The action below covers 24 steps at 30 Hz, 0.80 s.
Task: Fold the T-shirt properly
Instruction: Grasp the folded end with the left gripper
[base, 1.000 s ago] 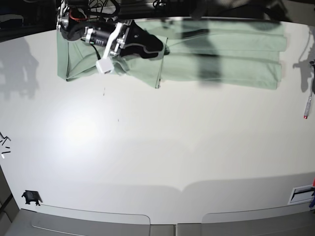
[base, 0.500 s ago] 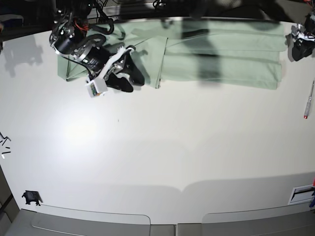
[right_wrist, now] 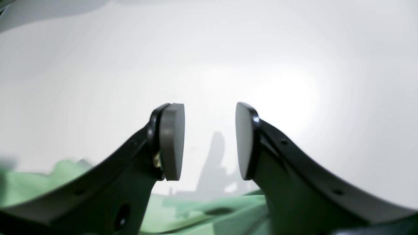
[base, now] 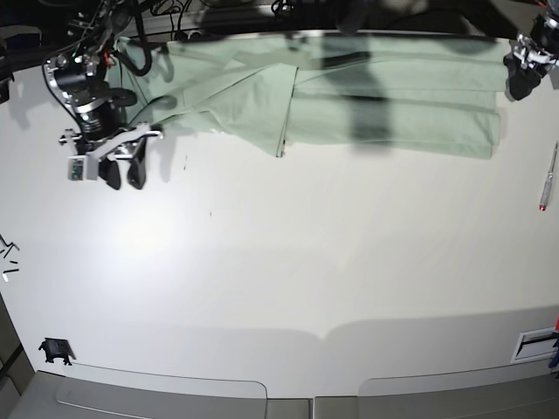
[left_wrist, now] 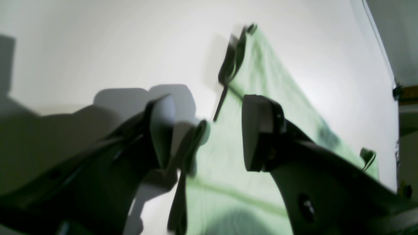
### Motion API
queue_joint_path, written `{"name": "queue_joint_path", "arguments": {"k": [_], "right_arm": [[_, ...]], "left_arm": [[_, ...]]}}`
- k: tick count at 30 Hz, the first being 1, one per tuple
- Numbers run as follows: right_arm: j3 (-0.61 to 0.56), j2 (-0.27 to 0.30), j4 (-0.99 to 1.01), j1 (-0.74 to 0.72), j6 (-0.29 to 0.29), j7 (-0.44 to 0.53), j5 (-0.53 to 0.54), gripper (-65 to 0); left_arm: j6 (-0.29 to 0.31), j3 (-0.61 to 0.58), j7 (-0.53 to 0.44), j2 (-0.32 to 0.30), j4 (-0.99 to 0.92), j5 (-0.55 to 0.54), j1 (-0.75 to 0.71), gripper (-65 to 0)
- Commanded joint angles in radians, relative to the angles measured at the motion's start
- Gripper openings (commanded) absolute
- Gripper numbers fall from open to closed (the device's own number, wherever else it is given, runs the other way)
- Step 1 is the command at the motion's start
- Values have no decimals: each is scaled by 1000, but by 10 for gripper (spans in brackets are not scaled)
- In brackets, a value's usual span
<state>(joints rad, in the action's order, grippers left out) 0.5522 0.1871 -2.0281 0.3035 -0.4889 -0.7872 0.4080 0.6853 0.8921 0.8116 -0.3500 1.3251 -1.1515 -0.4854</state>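
— Base view first: where do your grippers stand?

— Your right gripper (base: pixel 123 172) hangs over bare table, just off the shirt's end, fingers parted with nothing between them; its wrist view shows the two grey pads (right_wrist: pixel 172 142) well apart. Your left gripper (base: pixel 524 81) sits at the shirt's opposite end, near the table's far corner, jaws spread wide and empty, one dark finger (left_wrist: pixel 258 130) over the cloth.

— And the garment?

— You have the pale mint-green cloth T-shirt (base: pixel 393 105) lying flat along the far edge of the white table (base: pixel 279 262), its long axis running side to side between your grippers. It's folded into a long band. A red pen (base: pixel 548 185) lies near the left gripper's side.
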Motion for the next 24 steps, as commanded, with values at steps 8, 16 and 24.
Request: {"name": "queue_joint_path", "arguments": {"k": [8,16,24], "right_arm": [[23,37,-9,-10,0,2,15,-411],[23,38,-9,-10,0,2,18,-411],[23,37,-9,-10,-1,3,76,-411]], "left_arm": [[13,-90,-16,-21,-68,17,68,-340],[13,-204,-19,-21,-80,17,75,-340],[13,-207,-19,-22,-80,27,75,-341]]}}
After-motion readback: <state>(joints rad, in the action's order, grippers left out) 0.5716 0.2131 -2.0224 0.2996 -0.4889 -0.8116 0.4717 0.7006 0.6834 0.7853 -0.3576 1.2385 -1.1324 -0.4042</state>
